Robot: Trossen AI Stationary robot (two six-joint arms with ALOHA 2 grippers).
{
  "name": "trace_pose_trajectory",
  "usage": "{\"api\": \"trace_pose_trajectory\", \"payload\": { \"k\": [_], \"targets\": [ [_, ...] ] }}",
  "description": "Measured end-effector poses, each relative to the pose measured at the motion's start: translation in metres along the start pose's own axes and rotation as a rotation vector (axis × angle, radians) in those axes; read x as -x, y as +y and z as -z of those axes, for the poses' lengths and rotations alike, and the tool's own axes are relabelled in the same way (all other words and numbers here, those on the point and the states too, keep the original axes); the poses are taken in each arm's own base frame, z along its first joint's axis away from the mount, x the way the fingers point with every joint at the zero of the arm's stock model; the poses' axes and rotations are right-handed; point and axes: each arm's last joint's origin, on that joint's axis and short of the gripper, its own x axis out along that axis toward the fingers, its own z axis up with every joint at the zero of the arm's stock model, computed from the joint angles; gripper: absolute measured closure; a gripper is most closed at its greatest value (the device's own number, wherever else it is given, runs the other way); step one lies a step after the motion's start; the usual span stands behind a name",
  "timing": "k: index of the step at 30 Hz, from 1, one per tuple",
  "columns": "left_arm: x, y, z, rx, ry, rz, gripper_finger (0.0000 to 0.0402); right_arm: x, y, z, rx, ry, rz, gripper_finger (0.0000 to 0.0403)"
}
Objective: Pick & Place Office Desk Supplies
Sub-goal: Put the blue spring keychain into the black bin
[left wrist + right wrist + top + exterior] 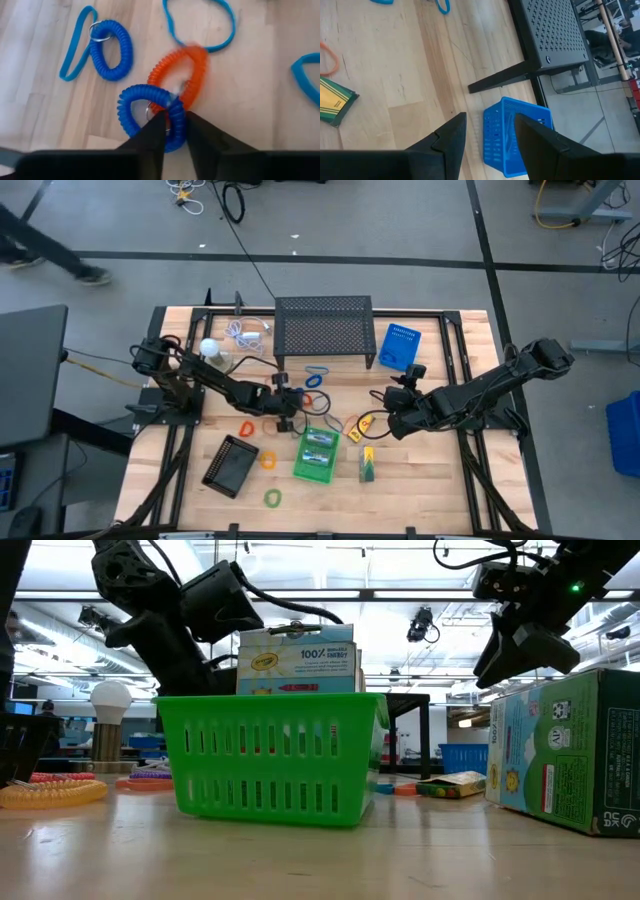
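The left gripper [175, 125] pinches a blue coil loop [145, 115], light and springy, by its near coils, while the right gripper [487, 127] hangs open above the counter [395, 75].

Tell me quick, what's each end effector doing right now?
Left end effector: closing on the blue coil loop.
Right end effector: open, holding nothing.

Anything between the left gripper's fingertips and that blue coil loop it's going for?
No. In the left wrist view the left gripper has its fingertips either side of the blue spiral coil loop, which crosses an orange spiral coil loop.
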Motion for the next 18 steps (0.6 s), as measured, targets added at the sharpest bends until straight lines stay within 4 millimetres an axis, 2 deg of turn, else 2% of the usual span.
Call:
{"api": "trace_pose_trajectory", "payload": {
  "k": [4, 18],
  "targets": [
    [0.003, -0.005, 0.001, -0.015, 0.002, -0.003, 0.0382, 0.000, 0.000, 0.000, 0.001, 0.000, 0.000, 0.0227],
    [0.015, -0.021, 0.007, -0.021, 0.014, -0.046, 0.0387, 0.000, 0.000, 0.000, 0.002, 0.000, 0.000, 0.0227]
  ]
}}
